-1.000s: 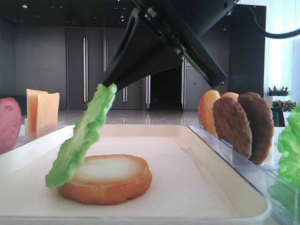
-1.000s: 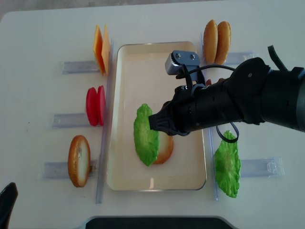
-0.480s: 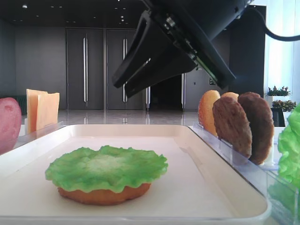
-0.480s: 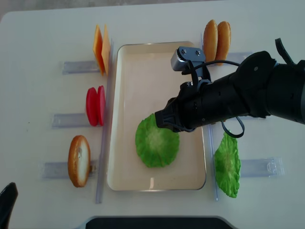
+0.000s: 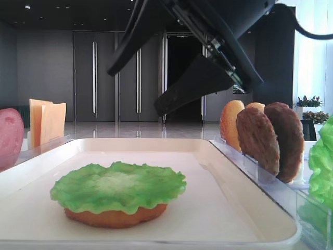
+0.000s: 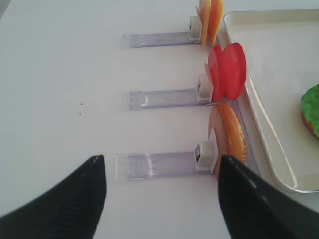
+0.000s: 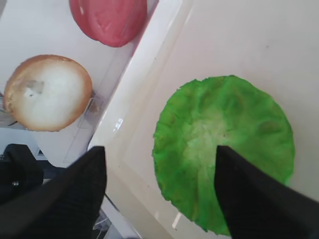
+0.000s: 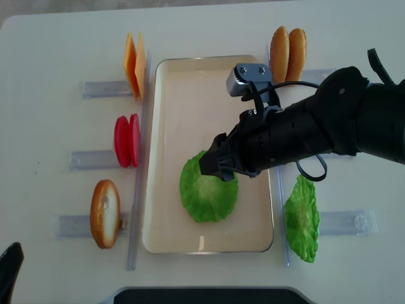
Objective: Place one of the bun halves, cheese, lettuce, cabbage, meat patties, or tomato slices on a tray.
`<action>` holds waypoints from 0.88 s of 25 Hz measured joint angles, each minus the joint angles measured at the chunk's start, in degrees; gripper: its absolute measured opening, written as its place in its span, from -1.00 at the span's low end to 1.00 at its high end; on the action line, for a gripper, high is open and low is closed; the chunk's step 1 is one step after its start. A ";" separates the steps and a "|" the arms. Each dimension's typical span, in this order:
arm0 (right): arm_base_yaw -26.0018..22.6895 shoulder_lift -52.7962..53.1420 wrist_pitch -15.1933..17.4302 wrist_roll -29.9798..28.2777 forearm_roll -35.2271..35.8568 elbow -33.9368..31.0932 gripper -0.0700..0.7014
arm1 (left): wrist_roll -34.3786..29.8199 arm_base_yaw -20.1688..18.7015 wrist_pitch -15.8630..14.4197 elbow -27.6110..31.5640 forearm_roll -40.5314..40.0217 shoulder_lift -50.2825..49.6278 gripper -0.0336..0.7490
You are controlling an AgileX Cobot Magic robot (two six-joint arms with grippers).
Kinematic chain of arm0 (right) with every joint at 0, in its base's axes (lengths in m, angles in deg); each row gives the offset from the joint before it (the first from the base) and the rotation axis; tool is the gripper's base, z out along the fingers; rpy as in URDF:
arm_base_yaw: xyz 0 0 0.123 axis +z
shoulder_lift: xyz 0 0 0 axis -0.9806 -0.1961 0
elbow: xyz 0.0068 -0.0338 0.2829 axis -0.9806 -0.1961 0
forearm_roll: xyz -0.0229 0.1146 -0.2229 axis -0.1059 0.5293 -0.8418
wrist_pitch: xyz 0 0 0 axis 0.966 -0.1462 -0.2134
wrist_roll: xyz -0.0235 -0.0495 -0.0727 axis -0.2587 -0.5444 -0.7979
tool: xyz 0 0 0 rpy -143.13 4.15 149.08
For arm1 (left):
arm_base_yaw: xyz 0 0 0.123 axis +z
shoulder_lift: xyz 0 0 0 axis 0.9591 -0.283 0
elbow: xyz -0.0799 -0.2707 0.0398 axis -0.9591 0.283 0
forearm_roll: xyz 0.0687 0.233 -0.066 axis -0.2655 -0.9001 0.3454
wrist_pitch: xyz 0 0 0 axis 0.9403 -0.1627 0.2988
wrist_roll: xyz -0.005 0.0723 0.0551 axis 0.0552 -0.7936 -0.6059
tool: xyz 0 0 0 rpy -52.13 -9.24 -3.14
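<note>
A green lettuce (image 8: 207, 190) leaf lies flat on a bun half (image 5: 114, 216) in the near part of the cream tray (image 8: 190, 82). My right gripper (image 8: 215, 166) hovers just above the leaf, open and empty. In the right wrist view its fingers straddle the left edge of the lettuce (image 7: 224, 149). My left gripper (image 6: 160, 159) is open and empty over bare table at the near left, short of a bun half (image 6: 229, 137) standing in its rack. Cabbage is out of view.
Left of the tray stand cheese (image 8: 134, 63), tomato slices (image 8: 126, 140) and a bun half (image 8: 104, 212) in clear racks. On the right are two bun halves (image 8: 288, 45), meat patties (image 5: 270, 138) and another lettuce leaf (image 8: 302, 218).
My right gripper let go of the lettuce, which dropped flat onto the bun half. The jaws then spread wide; the left arm stayed still.
</note>
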 joint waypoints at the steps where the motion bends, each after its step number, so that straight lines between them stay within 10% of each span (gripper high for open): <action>1: 0.00 0.62 0.00 0.33 -0.35 0.00 0.36 | 0.00 0.00 0.00 0.00 0.00 0.00 0.45; 5: 0.00 2.91 1.01 8.24 -9.13 1.49 0.37 | 0.00 0.00 0.00 0.00 0.00 0.00 0.45; 10: 0.00 5.05 4.24 31.38 -35.87 7.94 0.37 | 0.00 0.00 0.00 0.00 0.00 0.00 0.45; 16: 0.00 5.71 18.92 58.38 -71.49 20.54 0.38 | 0.00 0.00 0.00 0.00 0.00 0.00 0.45; 22: -0.74 5.71 34.73 65.19 -86.72 32.70 0.39 | 0.00 0.00 0.00 0.00 0.00 0.00 0.45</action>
